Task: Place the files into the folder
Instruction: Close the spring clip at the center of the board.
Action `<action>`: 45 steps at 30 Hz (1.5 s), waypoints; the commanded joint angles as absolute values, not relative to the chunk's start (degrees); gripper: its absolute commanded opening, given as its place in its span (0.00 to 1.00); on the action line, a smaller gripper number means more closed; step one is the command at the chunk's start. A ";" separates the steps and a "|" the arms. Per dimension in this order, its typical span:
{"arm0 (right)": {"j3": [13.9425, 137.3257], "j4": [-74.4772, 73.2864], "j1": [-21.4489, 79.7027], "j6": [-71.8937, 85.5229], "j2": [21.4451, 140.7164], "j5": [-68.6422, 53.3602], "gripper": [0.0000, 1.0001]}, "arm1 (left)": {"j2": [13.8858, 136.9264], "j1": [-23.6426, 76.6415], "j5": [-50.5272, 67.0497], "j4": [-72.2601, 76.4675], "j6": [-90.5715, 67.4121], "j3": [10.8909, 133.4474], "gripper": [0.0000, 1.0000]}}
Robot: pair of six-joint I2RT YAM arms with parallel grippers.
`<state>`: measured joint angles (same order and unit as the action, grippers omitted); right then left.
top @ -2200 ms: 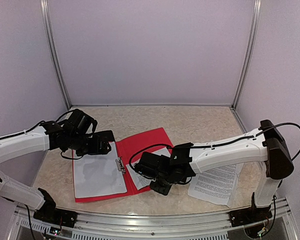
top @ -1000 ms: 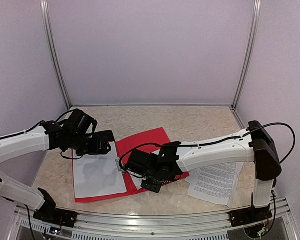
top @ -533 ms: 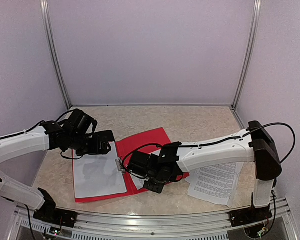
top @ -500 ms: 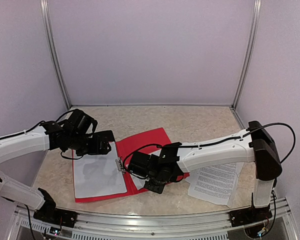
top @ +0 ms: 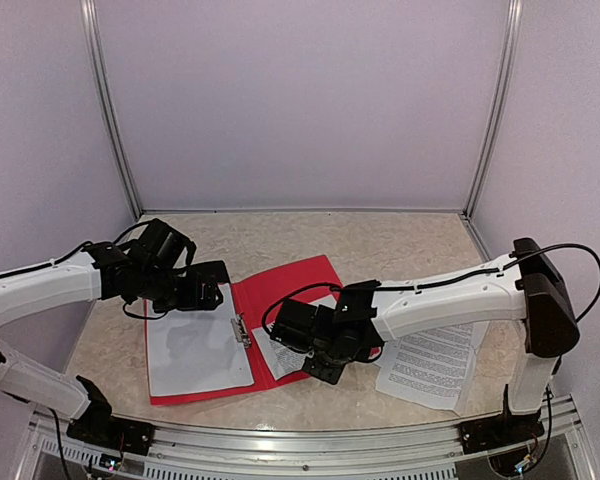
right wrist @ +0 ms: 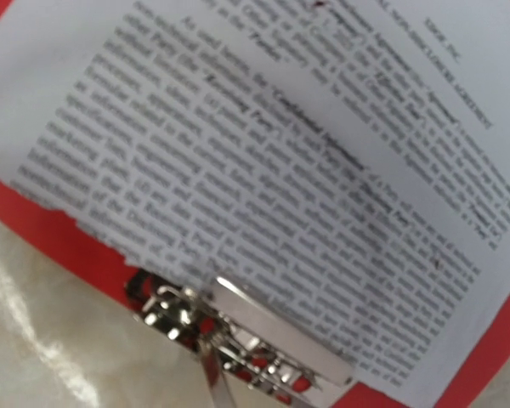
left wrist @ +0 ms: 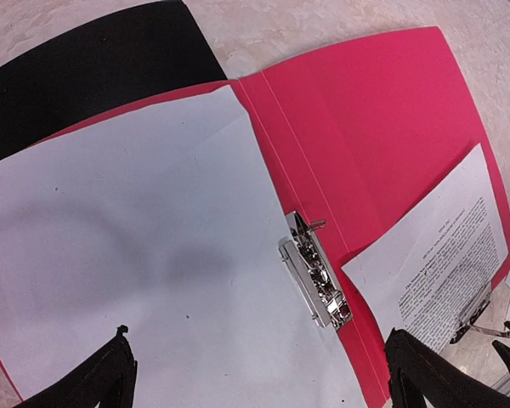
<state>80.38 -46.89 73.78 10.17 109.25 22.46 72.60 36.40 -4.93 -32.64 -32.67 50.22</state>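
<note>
Lying askew on the right flap of the open red card folder (top: pixel 290 282), towards the near edge of the worktop (top: pixel 380 240), the printed white paper sheet (left wrist: pixel 442 246) is overhung by the right gripper (top: pixel 322 368), which is slightly open, the left gripper (top: pixel 205 287) being spread wide; dragged against the metal clip (left wrist: pixel 316 280), it could be creased.

You've got the left arm (top: pixel 40 285) and right arm (top: pixel 450 300) in smooth white shells broken up by chunky black joint housings (top: pixel 545 310), a thin black cable (top: pixel 570 246) looping off the right elbow, black base blocks (top: pixel 490 435), and a matte-black left gripper (left wrist: pixel 255 340).
</note>
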 commanded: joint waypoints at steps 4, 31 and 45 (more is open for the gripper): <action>77.37 -47.21 73.18 12.63 105.66 24.02 0.25 | 73.56 36.64 -4.61 -33.16 -31.59 51.99 0.99; 67.54 -34.68 69.99 23.76 92.97 17.10 0.38 | 75.80 45.08 -2.63 -23.40 -25.56 49.84 0.99; 65.34 -33.75 66.86 32.38 93.97 14.69 0.30 | 81.09 47.02 -2.46 -23.65 -26.13 52.45 0.99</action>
